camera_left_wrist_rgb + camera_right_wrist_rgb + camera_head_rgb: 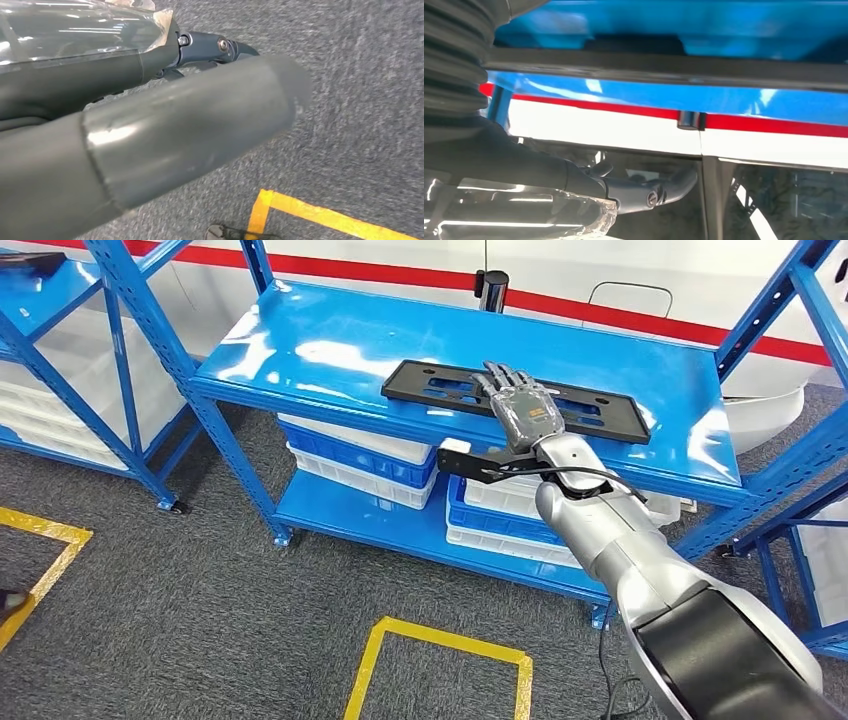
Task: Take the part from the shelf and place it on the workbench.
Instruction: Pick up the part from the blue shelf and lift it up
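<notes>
Part (470, 390) first: in the head view a long, flat black plastic panel with slots lies along the front edge of the blue shelf (330, 345), on its top deck, and the right hand (525, 405) is held flat above its middle with the fingers (505, 375) stretched out and slightly spread, not touching the panel or curled round it. I judge this to be the reaching and grasping step: the panel is not yet lifted, and the next move calls for the fingers to close over the panel's far edge, or the thumb to come under its near edge, before it can be raised free of the shelf and carried to the worktop, which I cannot see from here. Below the part, on the shelf's lower deck, blue and white plastic crates (360, 455) stand stacked, with more (505, 515) behind the right arm; what they hold cannot be seen. In the left wrist view the left hand (150, 130) hangs over grey carpet beside a yellow floor line (320, 212), and whether its fingers are spread or curled I cannot tell. In the right wrist view the part's dark edge (674, 67) runs across against the blue deck, with the right hand's dark fingers (644, 187) reaching out straight close by it, not clamped on anything.
</notes>
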